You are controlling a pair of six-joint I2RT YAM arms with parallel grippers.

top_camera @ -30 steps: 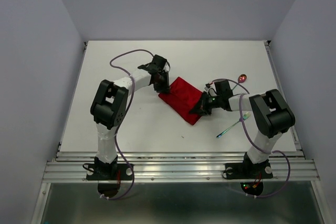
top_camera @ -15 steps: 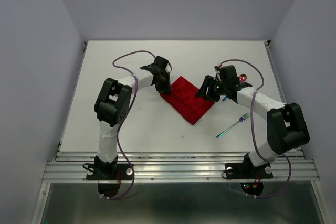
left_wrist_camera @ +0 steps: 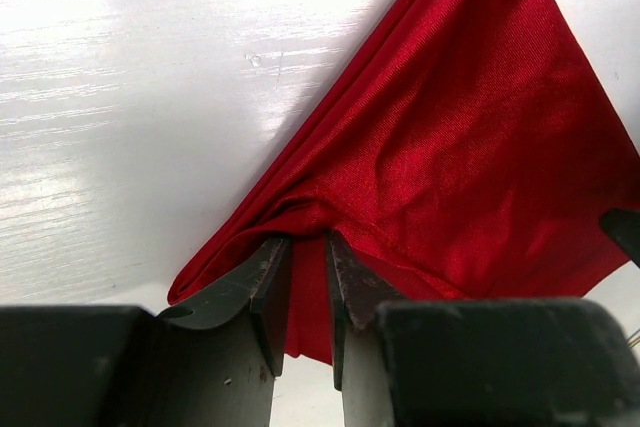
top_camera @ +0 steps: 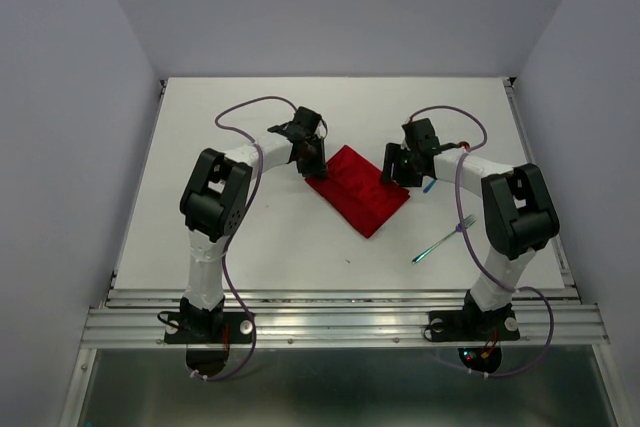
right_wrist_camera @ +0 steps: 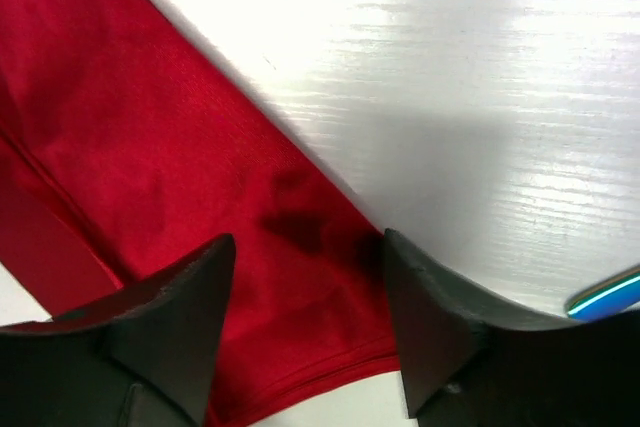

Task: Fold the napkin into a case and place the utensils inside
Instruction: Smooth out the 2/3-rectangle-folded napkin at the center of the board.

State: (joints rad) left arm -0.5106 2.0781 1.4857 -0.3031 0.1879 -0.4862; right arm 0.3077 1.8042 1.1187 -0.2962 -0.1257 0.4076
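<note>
The napkin [top_camera: 357, 190] lies on the table [top_camera: 260, 237] between your grippers. Its left corner is pinched in your left gripper [left_wrist_camera: 308, 245]; its right corner lies under your right gripper [right_wrist_camera: 308, 247], whose fingers are spread. The fork [top_camera: 445, 238] lies back toward that arm's base, apart from the napkin.

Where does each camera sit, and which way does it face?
Top external: above and behind the robot, looking down at the table; left arm and right arm show.
Left wrist: on the left arm, facing down past the left gripper, shut on the napkin.
Right wrist: on the right arm, facing down past the open right gripper.
All share the napkin.
</note>
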